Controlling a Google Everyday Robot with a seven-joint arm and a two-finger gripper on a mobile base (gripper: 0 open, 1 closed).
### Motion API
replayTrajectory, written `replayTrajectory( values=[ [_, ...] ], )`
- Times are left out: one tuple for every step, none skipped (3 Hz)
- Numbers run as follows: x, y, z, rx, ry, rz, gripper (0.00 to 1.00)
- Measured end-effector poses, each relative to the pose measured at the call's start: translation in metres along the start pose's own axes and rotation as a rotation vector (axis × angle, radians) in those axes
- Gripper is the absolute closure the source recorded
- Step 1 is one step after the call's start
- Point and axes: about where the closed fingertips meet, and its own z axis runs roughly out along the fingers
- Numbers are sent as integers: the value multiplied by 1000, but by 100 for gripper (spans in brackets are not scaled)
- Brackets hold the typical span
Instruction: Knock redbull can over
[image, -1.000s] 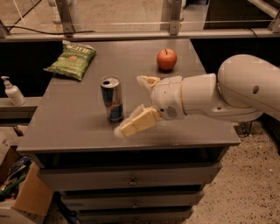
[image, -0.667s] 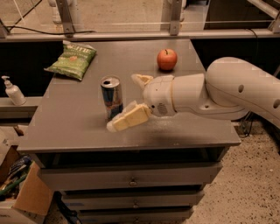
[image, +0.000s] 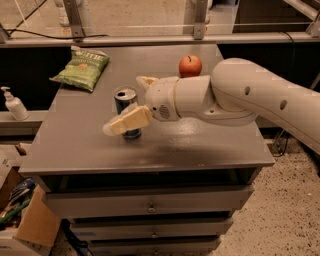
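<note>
The claw has slid left since a second ago and now straddles the redbull can, its smooth cream fingers spread, one crossing in front of the can's lower body and one behind its rim. The slim metal cylinder has stayed upright, long axis vertical and silver top upward, at the left-centre of the matte grey surface. A round red apple sits behind the arm and a crinkled green chip bag lies at the back left.
</note>
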Motion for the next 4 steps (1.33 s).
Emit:
replayTrajectory(
  values=[
    [-10, -19, 20, 10, -8, 7, 0],
    [-22, -47, 37, 30, -17, 13, 0],
    [-39, -82, 44, 72, -44, 27, 0],
    [-48, -107, 36, 116, -68, 37, 0]
  ],
)
